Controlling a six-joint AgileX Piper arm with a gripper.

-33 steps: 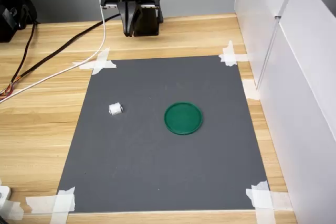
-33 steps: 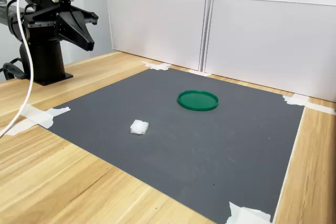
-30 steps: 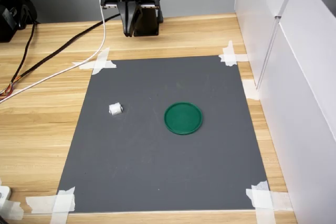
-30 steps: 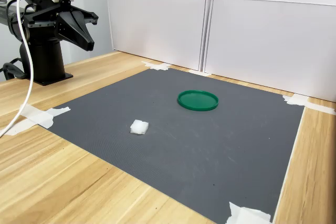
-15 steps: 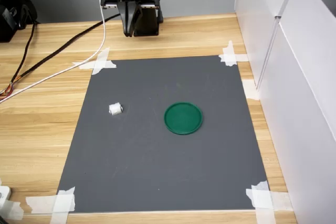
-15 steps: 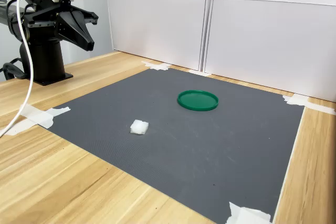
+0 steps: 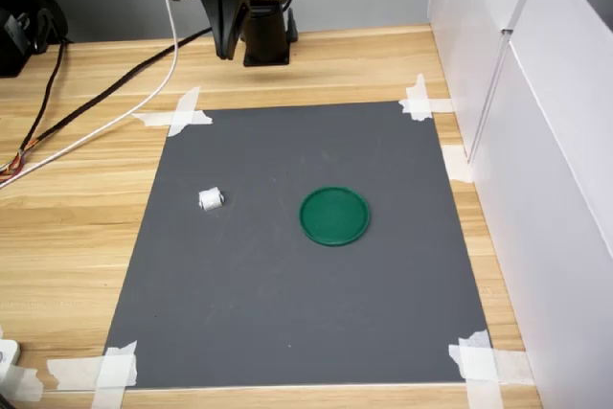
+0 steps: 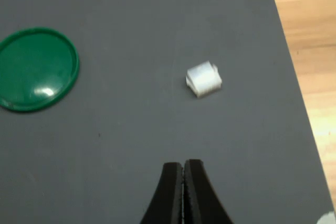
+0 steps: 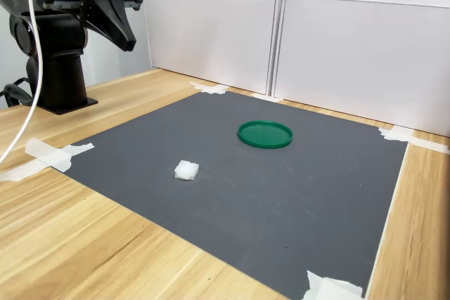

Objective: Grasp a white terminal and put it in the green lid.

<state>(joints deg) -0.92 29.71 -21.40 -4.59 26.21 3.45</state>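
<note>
Hovering at the upper left of the first exterior view, the gripper [image 7: 224, 50] is hanging above the wooden surface [image 7: 77, 189], behind the far edge of the grey mat [image 7: 306, 313], with its two black fingers pressed together and nothing between them; the wrist view is showing the same closed fingertips [image 8: 183, 182] meeting along a thin seam. In the second exterior view the gripper [image 9: 128, 41] is sitting at the upper left of the frame, pointing downward, in front of the arm's black base [image 9: 56, 82].

Lying on the mat, the white terminal [image 7: 211, 200] is resting left of centre in the first exterior view, well apart from the gripper. It is appearing in the wrist view as a small pale block [image 8: 204, 80], right of centre. The green lid [image 7: 334, 215] is lying flat near the middle of the mat, to the terminal's right in the first exterior view and apart from it. In the second exterior view the terminal [image 9: 186, 169] is sitting nearer the camera than the lid [image 9: 265, 134]. White tape strips [image 7: 178, 114] are holding the mat's corners, and white panels [image 9: 295, 40] are standing behind it
</note>
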